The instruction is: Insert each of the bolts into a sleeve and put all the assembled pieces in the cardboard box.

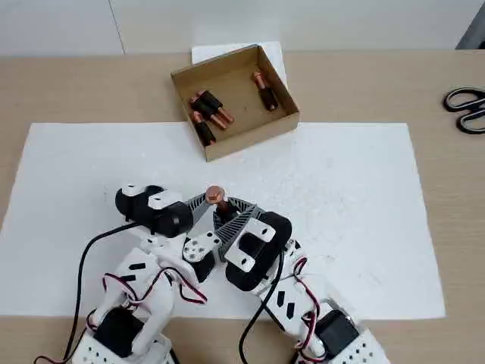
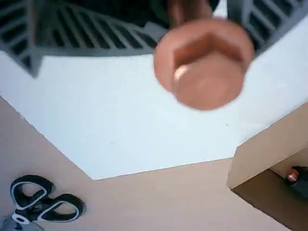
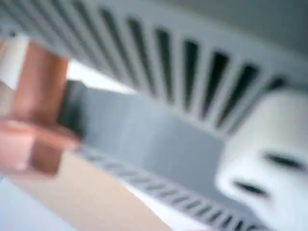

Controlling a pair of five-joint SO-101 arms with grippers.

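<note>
Copper bolt (image 1: 215,194), where does it sit?

Right between the two pincers, head up, where their tips meet over the white sheet (image 1: 341,197).

Who has it?

The right pincer, by the sleeve it sits in; the left pincer (image 1: 211,203) is spread open around it. In its own wrist view a grey finger (image 2: 86,33) stands on each side of the shank, and the head is close to the lens.

And the right pincer (image 1: 227,218)?

It comes in from the opposite side, with its tip closed on a dark sleeve (image 1: 223,206) just under the bolt's head.

Where is the cardboard box (image 1: 254,135)?

Ahead of both pincers, well apart from them, at the sheet's far edge. Four assembled pieces (image 1: 211,108) lie inside it.

Anything else?

Black-handled scissors (image 1: 466,108) on the bare table (image 1: 76,83), far off on the right pincer's side
</note>
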